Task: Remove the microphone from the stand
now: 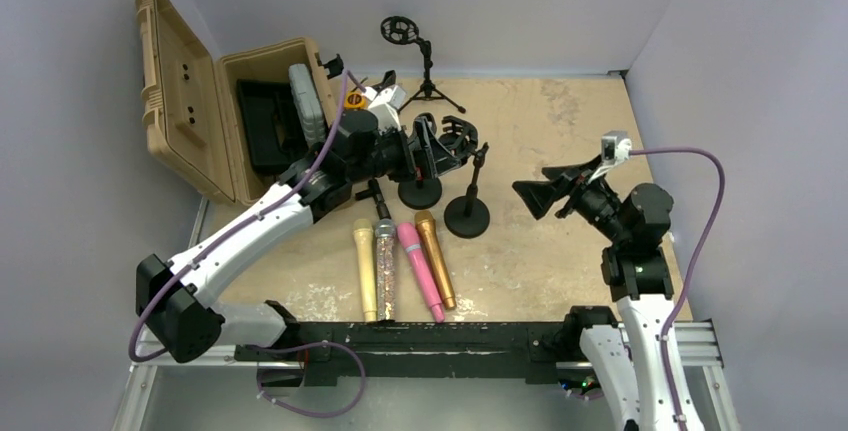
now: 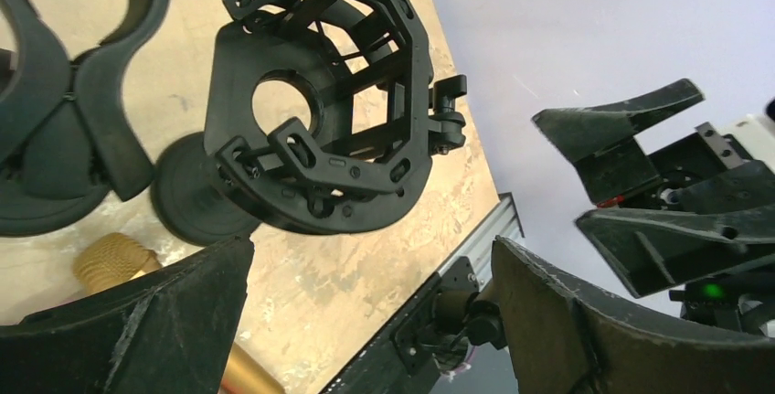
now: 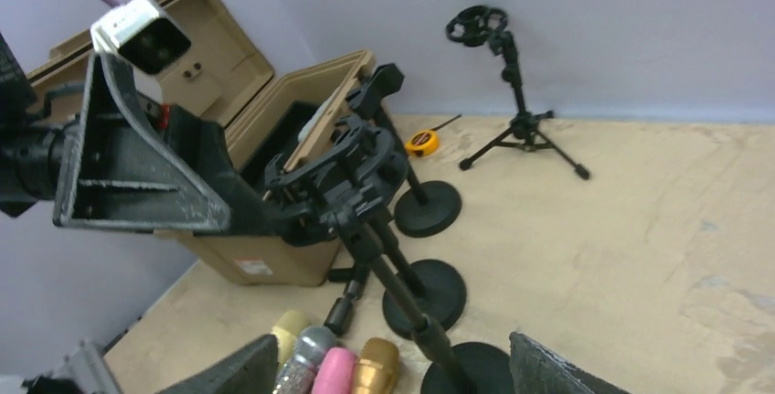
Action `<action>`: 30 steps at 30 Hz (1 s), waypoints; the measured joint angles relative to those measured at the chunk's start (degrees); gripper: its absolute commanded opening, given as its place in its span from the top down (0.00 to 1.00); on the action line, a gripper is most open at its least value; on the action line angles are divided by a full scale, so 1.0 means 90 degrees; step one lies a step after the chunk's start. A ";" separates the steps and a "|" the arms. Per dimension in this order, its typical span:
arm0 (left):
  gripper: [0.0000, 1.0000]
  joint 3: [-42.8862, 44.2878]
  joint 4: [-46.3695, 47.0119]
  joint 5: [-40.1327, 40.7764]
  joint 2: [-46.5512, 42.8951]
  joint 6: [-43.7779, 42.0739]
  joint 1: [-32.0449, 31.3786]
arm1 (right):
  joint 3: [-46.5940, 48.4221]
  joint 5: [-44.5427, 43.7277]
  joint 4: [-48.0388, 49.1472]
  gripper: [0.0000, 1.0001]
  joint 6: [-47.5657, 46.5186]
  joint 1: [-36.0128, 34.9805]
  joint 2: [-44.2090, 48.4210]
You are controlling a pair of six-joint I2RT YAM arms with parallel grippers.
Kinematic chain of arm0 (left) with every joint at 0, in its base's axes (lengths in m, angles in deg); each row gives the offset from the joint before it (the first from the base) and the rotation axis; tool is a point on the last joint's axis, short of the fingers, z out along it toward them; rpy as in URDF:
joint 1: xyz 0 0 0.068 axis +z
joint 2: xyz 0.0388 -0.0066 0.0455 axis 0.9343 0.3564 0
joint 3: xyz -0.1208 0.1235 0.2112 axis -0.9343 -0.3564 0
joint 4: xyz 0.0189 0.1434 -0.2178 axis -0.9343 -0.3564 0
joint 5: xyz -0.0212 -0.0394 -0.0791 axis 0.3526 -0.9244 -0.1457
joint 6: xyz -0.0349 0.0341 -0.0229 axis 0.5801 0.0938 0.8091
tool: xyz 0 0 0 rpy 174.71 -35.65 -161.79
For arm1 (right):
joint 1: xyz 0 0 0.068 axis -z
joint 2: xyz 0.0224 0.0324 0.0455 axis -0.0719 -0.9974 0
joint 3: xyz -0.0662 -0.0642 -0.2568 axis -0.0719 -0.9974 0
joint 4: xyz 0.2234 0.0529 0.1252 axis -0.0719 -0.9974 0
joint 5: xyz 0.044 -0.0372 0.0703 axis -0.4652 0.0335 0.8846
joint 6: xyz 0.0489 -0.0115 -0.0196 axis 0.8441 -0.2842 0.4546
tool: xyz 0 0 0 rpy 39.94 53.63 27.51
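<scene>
A cream microphone [image 1: 365, 271], a glittery microphone [image 1: 385, 271], a pink microphone [image 1: 422, 273] and a gold microphone [image 1: 437, 261] lie flat, side by side on the tabletop [image 1: 560, 121]. They are near the middle, with their heads pointing far and their tails toward the arm bases. All four lie just near of the stands and are held by neither arm.

Just far of them stand two round-base stands, the left stand [image 1: 420, 192] and the right stand [image 1: 467, 217]. A black shock mount [image 2: 320, 92] sits tilted above the bases, and in the left wrist view the tabletop shows through its round opening.

The left pincer [image 2: 373, 257] hangs just beside the shock mount with its fingers [image 2: 137, 321] spread wide, clamped on nothing. The right pincer [image 1: 530, 186] hovers to the right of the stands, well apart from them. It points left toward the mount with its jaws apart, and it grips nothing.

A short black piece [image 1: 378, 198] lies just far of the glittery microphone's head; what it is I cannot tell. At the far left an open tan case [image 1: 260, 56] stands with its lid [image 1: 175, 81] raised, and a yellow tape measure [image 3: 420, 143] lies beside it. A small tripod stand [image 1: 428, 76] stands at the far wall, and the right wrist view shows a third round base [image 3: 429, 209] near the case.
</scene>
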 measured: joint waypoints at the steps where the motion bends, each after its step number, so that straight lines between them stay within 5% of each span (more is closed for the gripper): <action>1: 0.01 0.0000 -0.0049 0.0058 -0.0061 -0.0053 0.0000 | -0.0083 0.0117 0.0063 0.10 0.0000 -0.0019 -0.0036; 12: 0.01 -0.0056 -0.0590 0.0386 -0.0736 -0.0945 0.0000 | -0.0306 0.0646 0.0976 0.11 0.0304 -0.0738 -0.0792; 24: 0.01 0.0787 -0.1022 0.0729 -0.2178 -0.3388 0.0000 | -0.0277 0.0401 0.2771 0.22 0.1197 -0.1712 -0.2203; 30: 0.02 -0.0121 -0.0527 0.1260 -0.2912 -0.4255 0.0000 | -0.0253 0.0083 0.3053 0.24 0.1576 -0.1712 -0.2334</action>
